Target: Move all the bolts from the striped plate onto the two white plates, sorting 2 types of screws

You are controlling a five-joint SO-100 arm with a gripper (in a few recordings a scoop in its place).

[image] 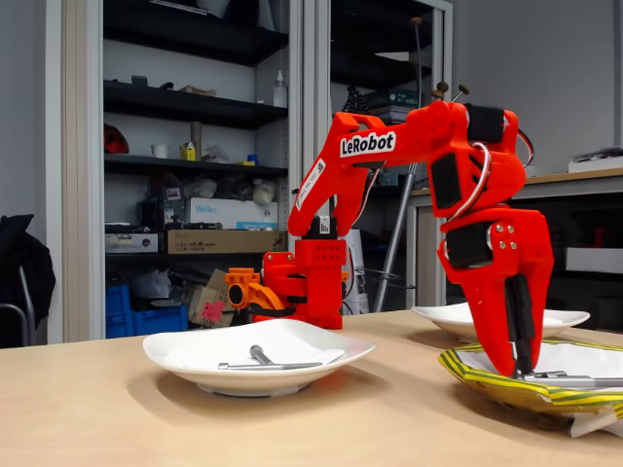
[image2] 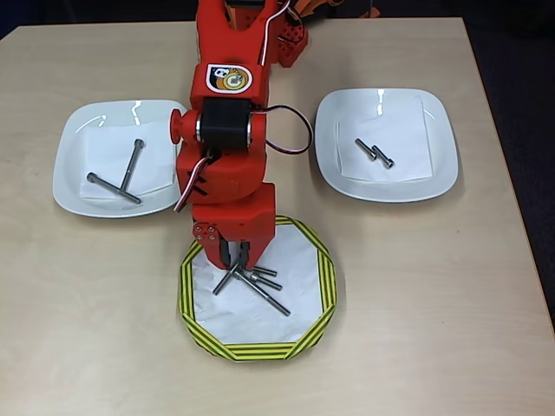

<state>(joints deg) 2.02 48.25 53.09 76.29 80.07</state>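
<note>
Red arm reaching from the far edge of the counter point(image2: 408, 347) toward its near edge, with the claw point(image2: 238, 260) lowered into the striped plate point(image2: 323, 286), which sits near the middle of the near edge. In the overhead view the claw tips stand at the far end of a small pile of bolts point(image2: 260, 286) on the plate's white inside; the fingers lie close together over the top of the pile, but whether they pinch a bolt cannot be told. In the fixed view the claw point(image: 518, 370) points straight down, its tips at the level of the striped plate point(image: 506, 389) and beside a bolt lying there.

Two white plates flank the arm. In the overhead view, the left white plate point(image2: 74, 173), toward the left edge, carries two long thin bolts point(image2: 130, 169) that touch in a V. The right white plate point(image2: 438, 165), toward the right edge, carries two short thick bolts point(image2: 375, 153) lying side by side.
</note>
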